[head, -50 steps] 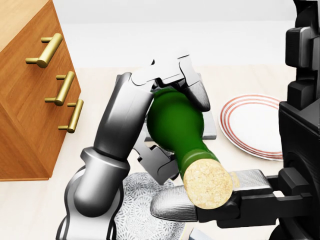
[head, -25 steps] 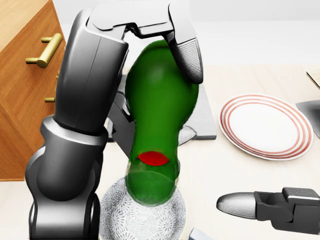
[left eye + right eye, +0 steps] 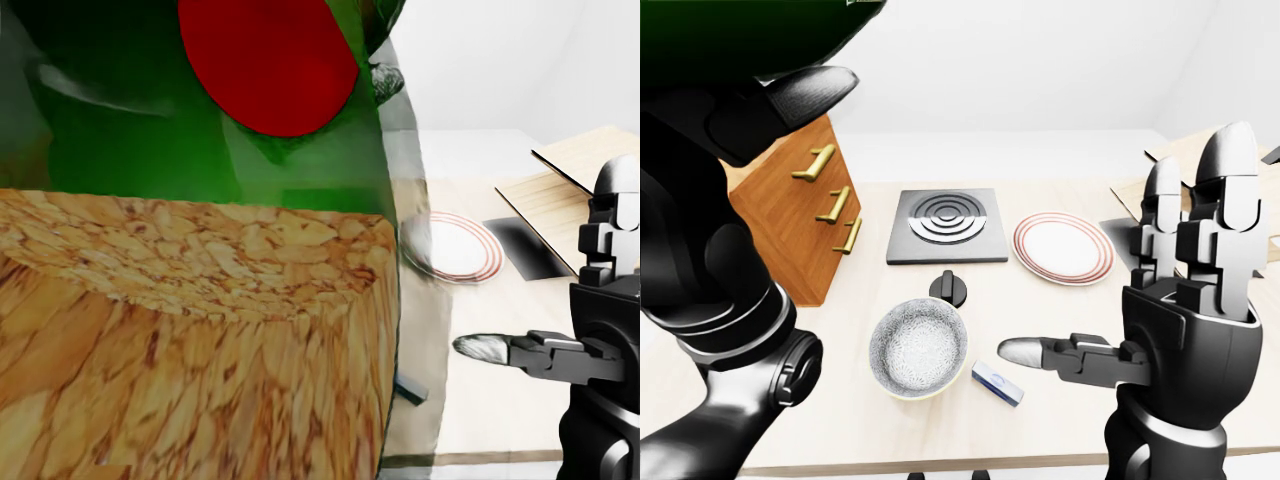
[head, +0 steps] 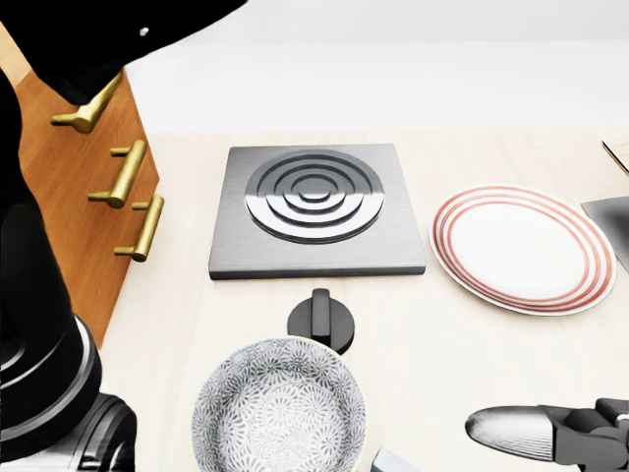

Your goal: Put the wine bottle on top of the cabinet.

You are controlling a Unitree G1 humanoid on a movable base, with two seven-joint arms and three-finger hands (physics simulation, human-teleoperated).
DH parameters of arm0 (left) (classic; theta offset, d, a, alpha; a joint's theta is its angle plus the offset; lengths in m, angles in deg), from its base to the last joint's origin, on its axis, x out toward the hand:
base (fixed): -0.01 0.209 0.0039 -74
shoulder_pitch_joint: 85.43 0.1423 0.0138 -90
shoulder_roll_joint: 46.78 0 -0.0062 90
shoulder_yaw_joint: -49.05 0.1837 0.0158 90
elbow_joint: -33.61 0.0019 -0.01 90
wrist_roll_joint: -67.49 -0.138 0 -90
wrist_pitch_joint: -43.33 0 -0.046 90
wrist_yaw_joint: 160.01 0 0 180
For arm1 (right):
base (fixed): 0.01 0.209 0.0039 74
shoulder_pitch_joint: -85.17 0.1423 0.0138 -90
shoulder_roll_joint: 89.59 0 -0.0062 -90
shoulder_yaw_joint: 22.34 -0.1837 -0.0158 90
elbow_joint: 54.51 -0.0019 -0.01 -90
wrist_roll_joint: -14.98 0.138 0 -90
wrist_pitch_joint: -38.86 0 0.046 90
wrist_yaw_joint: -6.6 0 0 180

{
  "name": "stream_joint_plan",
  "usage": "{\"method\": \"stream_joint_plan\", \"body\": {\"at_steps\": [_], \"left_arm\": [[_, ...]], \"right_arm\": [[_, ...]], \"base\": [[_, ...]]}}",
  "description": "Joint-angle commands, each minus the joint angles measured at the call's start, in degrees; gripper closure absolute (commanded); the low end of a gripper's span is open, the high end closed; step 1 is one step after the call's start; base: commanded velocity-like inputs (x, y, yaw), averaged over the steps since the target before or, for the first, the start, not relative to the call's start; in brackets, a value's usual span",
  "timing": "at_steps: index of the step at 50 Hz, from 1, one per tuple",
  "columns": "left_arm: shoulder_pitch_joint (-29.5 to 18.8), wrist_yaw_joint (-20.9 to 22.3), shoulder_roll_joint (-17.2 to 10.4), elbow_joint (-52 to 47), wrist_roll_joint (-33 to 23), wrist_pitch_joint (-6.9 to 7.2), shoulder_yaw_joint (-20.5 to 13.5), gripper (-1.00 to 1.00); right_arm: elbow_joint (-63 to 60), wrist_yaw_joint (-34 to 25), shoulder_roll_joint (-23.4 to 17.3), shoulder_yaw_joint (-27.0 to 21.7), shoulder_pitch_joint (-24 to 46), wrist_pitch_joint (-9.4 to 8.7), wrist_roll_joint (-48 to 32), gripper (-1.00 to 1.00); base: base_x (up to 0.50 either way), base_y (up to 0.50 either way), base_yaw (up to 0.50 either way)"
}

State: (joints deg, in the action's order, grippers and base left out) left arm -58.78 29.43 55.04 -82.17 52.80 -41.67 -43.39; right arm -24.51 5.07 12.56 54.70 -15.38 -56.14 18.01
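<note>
Wine bottle [image 3: 150, 120] raised right up against the left-eye camera, filling that view's left two thirds: green glass, red patch inside, cork [image 3: 190, 340] huge in the lower left. Same bottle only a dark green sliver at top left of right-eye view. Left hand [image 3: 770, 110] high at upper left of right-eye view, dark fingers [image 3: 815, 90] wrapped under the green glass, clamped on the bottle. Left arm as black mass down left edge of head view.

Right hand [image 3: 1185, 270] at right of right-eye view, well apart from bottle, fingers spread: thumb out toward the left, other fingers upright, holding nothing.

Wooden cabinet [image 4: 88, 216] with brass handles at left of head view, bottle not on it. On the table [image 4: 452, 354]: square hob plate [image 4: 314, 211], red-rimmed plate [image 4: 521, 251], black knob [image 4: 322, 317], patterned bowl [image 4: 278, 408], small blue block [image 3: 997, 383] beside bowl.
</note>
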Motion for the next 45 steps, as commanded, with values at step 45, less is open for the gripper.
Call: {"method": "stream_joint_plan", "body": {"at_steps": [45], "left_arm": [[-4.47, -8.64, -44.03, 56.55, 30.62, 0.00, -14.95, 1.00]], "right_arm": [[4.91, -1.64, 3.89, 4.95, 4.60, 0.00, -5.96, -1.00]], "base": [[0.00, 0.00, 0.00]]}}
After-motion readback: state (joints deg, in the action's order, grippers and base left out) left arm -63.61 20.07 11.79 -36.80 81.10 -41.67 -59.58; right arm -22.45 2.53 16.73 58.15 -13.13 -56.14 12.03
